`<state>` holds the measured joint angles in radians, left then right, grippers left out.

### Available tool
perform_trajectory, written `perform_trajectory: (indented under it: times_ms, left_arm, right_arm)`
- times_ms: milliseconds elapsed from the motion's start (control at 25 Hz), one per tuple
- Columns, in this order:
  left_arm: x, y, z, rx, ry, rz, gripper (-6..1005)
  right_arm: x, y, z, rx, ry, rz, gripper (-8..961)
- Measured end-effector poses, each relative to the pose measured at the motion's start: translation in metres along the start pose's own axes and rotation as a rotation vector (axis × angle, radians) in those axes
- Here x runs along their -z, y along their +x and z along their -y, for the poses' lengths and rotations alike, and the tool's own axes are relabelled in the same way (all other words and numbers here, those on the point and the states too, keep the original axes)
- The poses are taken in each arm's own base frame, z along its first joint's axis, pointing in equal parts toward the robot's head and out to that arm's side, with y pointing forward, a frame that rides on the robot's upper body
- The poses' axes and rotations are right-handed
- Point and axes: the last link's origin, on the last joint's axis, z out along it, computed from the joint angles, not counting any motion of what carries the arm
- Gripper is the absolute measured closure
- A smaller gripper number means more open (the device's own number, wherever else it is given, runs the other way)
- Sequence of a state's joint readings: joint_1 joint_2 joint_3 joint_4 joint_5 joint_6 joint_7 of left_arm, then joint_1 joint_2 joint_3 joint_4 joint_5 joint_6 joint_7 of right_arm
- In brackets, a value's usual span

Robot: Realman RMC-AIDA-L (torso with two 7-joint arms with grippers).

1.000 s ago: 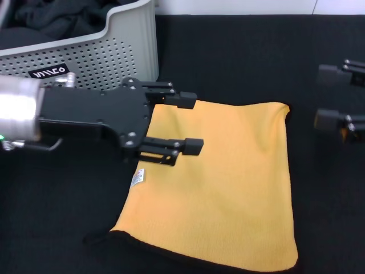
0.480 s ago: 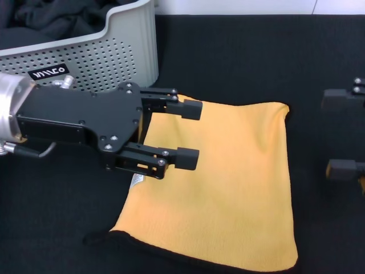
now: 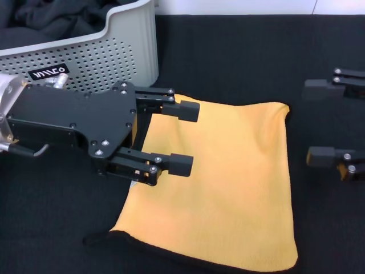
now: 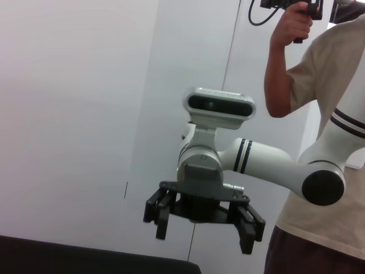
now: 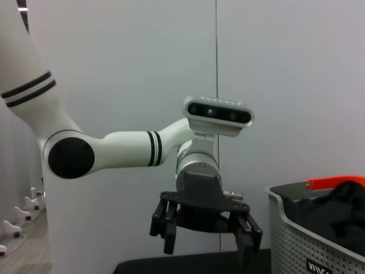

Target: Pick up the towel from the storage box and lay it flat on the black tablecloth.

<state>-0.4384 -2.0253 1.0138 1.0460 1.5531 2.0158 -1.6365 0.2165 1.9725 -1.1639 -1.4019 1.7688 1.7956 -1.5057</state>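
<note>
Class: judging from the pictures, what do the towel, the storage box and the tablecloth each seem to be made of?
The towel: soft, matte orange-yellow fabric, likely microfibre; it lies limp with dark edging. The storage box: light grey moulded plastic, by its perforated walls and rounded corners. The black tablecloth: matte black fabric with a fine grainy texture.

Left gripper hovered wide open over the towel, which lay spread on the black tablecloth; storage box just behind it, right gripper open, well off to its side.
</note>
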Motion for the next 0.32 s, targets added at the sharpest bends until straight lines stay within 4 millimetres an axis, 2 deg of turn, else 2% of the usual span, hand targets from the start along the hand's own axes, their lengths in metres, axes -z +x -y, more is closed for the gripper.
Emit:
perform_trajectory:
  times_ms: [320]
  left_arm:
    - [-0.002,0.001,0.001,-0.005,-0.006,0.003,225]
  right_arm:
    - [-0.011,0.008,0.01,-0.011,-0.008,0.006,98]
